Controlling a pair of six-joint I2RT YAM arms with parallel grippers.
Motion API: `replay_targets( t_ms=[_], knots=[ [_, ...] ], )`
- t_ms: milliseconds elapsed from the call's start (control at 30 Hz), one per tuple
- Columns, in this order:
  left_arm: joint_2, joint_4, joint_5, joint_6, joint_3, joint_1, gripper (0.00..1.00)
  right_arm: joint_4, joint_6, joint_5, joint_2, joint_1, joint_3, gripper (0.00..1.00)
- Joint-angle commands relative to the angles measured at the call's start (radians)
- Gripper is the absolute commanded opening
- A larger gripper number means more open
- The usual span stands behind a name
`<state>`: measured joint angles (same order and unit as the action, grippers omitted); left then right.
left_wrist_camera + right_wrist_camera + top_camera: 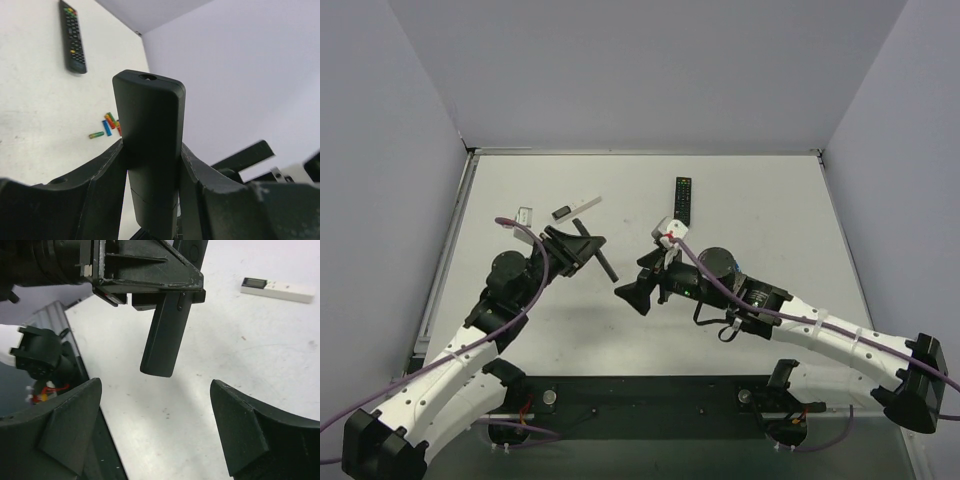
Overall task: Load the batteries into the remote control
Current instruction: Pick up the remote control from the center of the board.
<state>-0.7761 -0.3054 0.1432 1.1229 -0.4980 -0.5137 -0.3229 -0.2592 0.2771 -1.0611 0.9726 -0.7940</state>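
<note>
My left gripper [582,250] is shut on the plain black remote control [595,252] and holds it above the table, one end sticking out toward the right arm. In the left wrist view the remote control [150,120] stands clamped between both fingers [107,185]. The batteries [109,125], small green, blue, red and orange cells, lie together on the table beyond it. My right gripper [635,293] is open and empty, facing the remote's free end [167,340] with a gap between them. Its fingers [75,425] stand wide apart.
A longer black remote with coloured buttons [683,200] lies at the back centre and also shows in the left wrist view [72,37]. A thin white stick with a dark end [580,207] and a small white item [525,215] lie at the back left. Grey walls enclose the table.
</note>
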Motion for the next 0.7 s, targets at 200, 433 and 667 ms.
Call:
replay_targets(
  t_ms=[200, 433, 667],
  knots=[
    [0.023, 0.23, -0.131, 0.038, -0.086, -0.011, 0.0, -0.082, 0.405, -0.519, -0.152, 0.233, -0.066, 0.75],
    [0.037, 0.238, -0.136, 0.041, -0.08, -0.014, 0.0, -0.211, 0.449, -0.624, -0.286, 0.281, -0.091, 0.61],
    [0.061, 0.246, -0.136, 0.043, -0.067, -0.016, 0.0, -0.225, 0.434, -0.642, -0.341, 0.287, -0.125, 0.36]
  ],
)
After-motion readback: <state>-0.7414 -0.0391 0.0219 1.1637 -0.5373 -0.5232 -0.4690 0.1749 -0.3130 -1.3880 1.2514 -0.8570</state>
